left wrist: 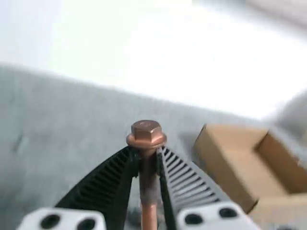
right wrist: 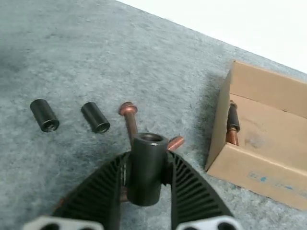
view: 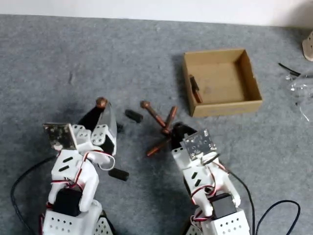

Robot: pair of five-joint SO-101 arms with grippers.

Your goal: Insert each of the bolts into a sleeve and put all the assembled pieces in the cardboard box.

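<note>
Mat (view: 49,58): grey, covers the table under both arms.
Cardboard box (view: 225,106): open-topped, on the mat beyond the right arm and off to its right. One assembled piece (view: 194,89), a bolt in a sleeve, lies along the box floor against the wall nearest the arms' middle.
Left gripper (left wrist: 147,155): clamped on a copper bolt (left wrist: 146,134). The shank is pinched between the fingers and the hex head stands clear above the tips.
Right gripper (right wrist: 147,160): closed round a dark sleeve (right wrist: 146,148), open bore facing up, held over the heap.
Loose bolts (view: 152,113): three, crossed in a heap between the arms, near the box.
Loose sleeves (view: 133,116): one just left of the heap, a second partly hidden by the left gripper, a third beside the left arm.
</note>
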